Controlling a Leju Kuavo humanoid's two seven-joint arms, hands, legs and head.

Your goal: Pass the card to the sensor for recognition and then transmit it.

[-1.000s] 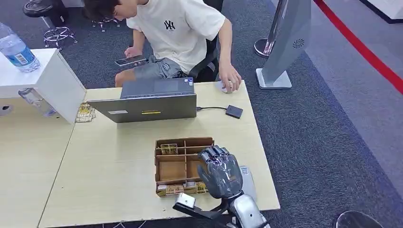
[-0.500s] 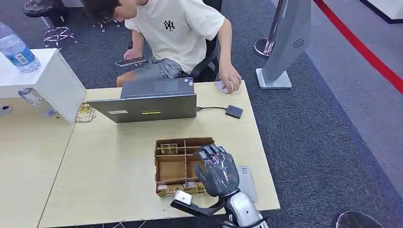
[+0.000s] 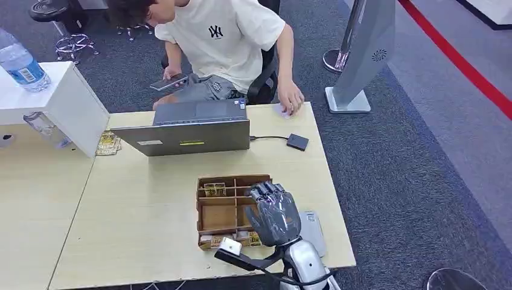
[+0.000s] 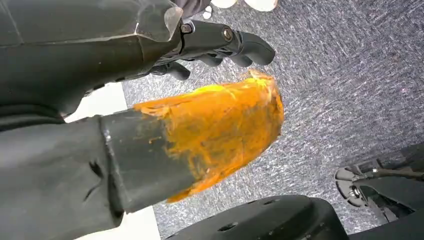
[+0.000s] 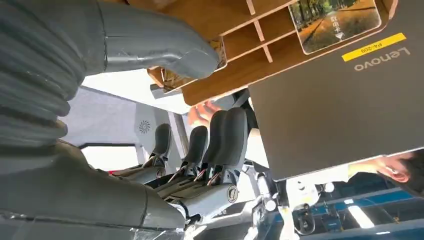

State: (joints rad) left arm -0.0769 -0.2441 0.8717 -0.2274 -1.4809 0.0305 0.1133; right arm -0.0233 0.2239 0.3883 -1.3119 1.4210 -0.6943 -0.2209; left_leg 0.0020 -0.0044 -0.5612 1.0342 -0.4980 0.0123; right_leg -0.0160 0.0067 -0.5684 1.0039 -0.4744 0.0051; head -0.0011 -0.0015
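right hand [image 3: 275,212] is hovering over the right end of the wooden card box [image 3: 224,208] on my worktop [image 3: 145,223], fingers [image 5: 227,135] spread apart and holding nothing as far as i can see. from the right wrist cam the thumb [image 5: 165,42] sits away from the fingers with just air in the gap, and the box's dividers are right behind it.

left hand [image 4: 200,55] is hanging down beside the robot over the grey carpet [image 4: 345,85]. its fingers are curled loosely with nothing between them that i can make out, and the thumb has an orange smear over its tip.

cards: one card [image 3: 214,190] with a yellowish picture sits in the far-left compartment of the box, and the same card [image 5: 336,20] shows up in the wrist cam with a tree-lined path printed on it. there are more cards [image 3: 232,240] in the row of the box nearest the robot, partly under the hand so i can't tell how they're stacked.

a grey flat device [image 3: 313,228] lies on the worktop just right of the box, touching or nearly touching the hand's edge in the head view. further back there's the laptop [image 3: 192,128] with a cable running to a small black square sensor [image 3: 297,142]. a person [image 3: 226,42] in a white tee sits behind the worktop, one hand on a mouse and the other holding a phone [image 3: 169,81]. water bottle [image 3: 21,63] is on the white box at the far left.
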